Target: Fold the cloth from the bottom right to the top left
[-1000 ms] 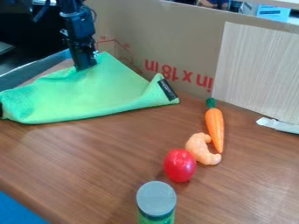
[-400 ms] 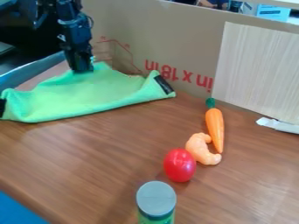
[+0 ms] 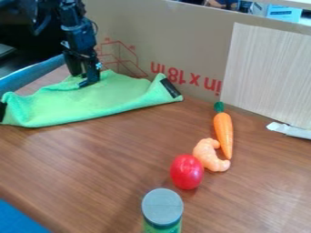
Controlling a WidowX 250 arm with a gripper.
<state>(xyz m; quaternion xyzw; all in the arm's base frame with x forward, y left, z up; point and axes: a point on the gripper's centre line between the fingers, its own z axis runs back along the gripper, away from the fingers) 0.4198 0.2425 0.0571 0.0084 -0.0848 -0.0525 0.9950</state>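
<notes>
We log the green cloth (image 3: 91, 102) at the far left of the table (image 3: 103, 168), its long axis running left to right and angling slightly farther away toward its right end. We have one arm only. From the claw (image 3: 81, 80), the cloth extends to the left, to the right and toward the near side, with most of its spread on the near side. The claw points down at the far part of the cloth, left of its middle, its fingers spread, with green showing between them; we see no fabric pinched. We cannot tell whether the tips press on it.

At the cloth's right end we note a black tag (image 3: 171, 88), near the cardboard (image 3: 188, 45). Farther right, toward the near side, we list a lidded jar (image 3: 163, 207), a red oval item (image 3: 187, 172), a toy shrimp (image 3: 209, 157) and a carrot (image 3: 223, 132), all apart from the cloth.

We judge the fold mostly made, though uneven. The next move likely calls for lifting straight up; a sideways drift could drag the far edge.
</notes>
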